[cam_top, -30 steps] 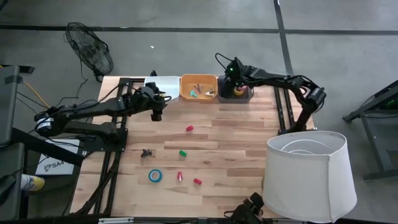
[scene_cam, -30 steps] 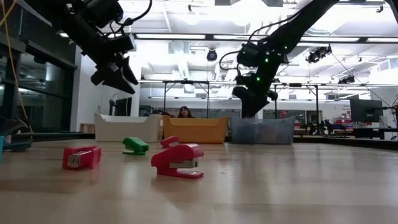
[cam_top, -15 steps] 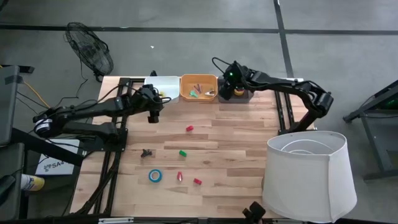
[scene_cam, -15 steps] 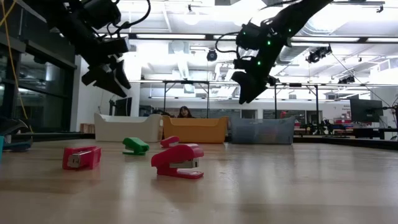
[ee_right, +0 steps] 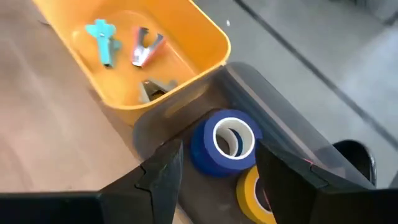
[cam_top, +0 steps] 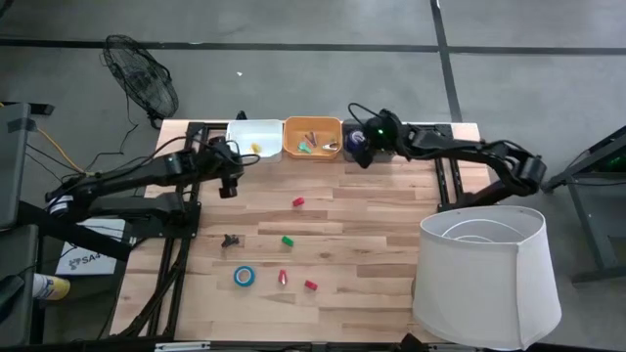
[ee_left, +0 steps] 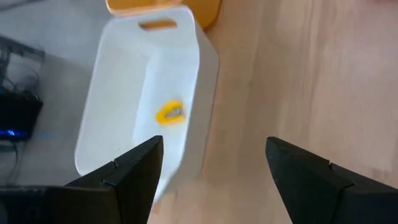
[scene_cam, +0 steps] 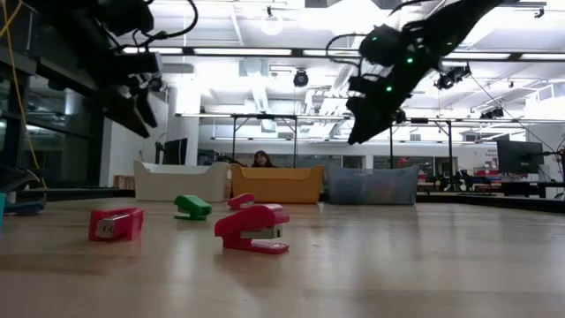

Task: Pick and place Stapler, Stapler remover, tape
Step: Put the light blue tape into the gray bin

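Nearest the front edge of the pale wooden table (cam_top: pixel 391 225) lie a light blue ring of tape (cam_top: pixel 244 277), a small red stapler (cam_top: pixel 310 286) and a red-and-silver piece (cam_top: pixel 283 278) too small to identify; a little farther back sit a black claw-shaped staple remover (cam_top: pixel 231 240), a green stapler (cam_top: pixel 288 240) and another red stapler (cam_top: pixel 298 201). Beyond them the left gripper (cam_top: pixel 227 182) hangs empty above the table just in front of the white plastic bin (ee_left: pixel 118 106), its fingers spread wide, a small yellow stapler (ee_left: pixel 169 113) lying in that bin. At the far edge the right gripper (ee_right: pixel 214 171) hovers over the dark grey bin (ee_right: pixel 280 140), fingers apart with nothing between them, above a dark blue tape roll (ee_right: pixel 224 142) resting beside a yellow tape roll (ee_right: pixel 256 198); the orange bin (ee_right: pixel 186 37) next to it holds removers. The step in hand looks like a finished tape drop; next an arm should reach down for a loose item, probably the light blue ring, straddling its rim before closing.
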Robot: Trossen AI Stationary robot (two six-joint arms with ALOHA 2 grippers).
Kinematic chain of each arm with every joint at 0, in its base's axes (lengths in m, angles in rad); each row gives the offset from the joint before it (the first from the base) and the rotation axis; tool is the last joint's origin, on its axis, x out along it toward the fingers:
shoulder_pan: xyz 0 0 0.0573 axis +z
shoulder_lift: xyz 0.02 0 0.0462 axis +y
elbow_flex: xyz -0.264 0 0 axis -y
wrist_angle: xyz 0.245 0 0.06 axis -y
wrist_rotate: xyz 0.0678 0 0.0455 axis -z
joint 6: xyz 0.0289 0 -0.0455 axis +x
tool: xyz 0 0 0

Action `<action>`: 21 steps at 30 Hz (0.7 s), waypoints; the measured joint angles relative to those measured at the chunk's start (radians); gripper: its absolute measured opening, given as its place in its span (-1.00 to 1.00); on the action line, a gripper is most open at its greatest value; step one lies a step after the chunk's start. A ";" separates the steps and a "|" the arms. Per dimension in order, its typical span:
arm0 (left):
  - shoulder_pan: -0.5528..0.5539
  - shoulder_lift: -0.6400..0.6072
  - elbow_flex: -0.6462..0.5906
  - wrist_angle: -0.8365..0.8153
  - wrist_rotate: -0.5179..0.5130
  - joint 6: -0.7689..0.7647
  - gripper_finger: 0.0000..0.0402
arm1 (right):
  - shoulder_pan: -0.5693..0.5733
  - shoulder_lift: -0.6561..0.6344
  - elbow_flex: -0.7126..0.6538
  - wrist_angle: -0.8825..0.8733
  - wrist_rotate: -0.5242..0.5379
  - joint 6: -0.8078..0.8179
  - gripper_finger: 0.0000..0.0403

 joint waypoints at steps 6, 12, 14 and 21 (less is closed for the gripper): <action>0.000 -0.040 0.000 -0.091 0.041 -0.100 0.39 | 0.035 -0.135 -0.151 0.189 -0.041 -0.046 -0.04; 0.000 -0.058 0.000 -0.093 0.230 -0.143 0.39 | 0.100 -0.201 -0.257 0.314 -0.052 -0.047 -0.04; -0.001 -0.056 0.000 -0.082 0.271 -0.167 0.39 | 0.128 -0.204 -0.270 0.317 -0.052 -0.046 -0.04; -0.086 -0.053 0.000 -0.083 0.319 -0.270 0.39 | 0.247 -0.204 -0.275 0.322 -0.052 -0.026 -0.04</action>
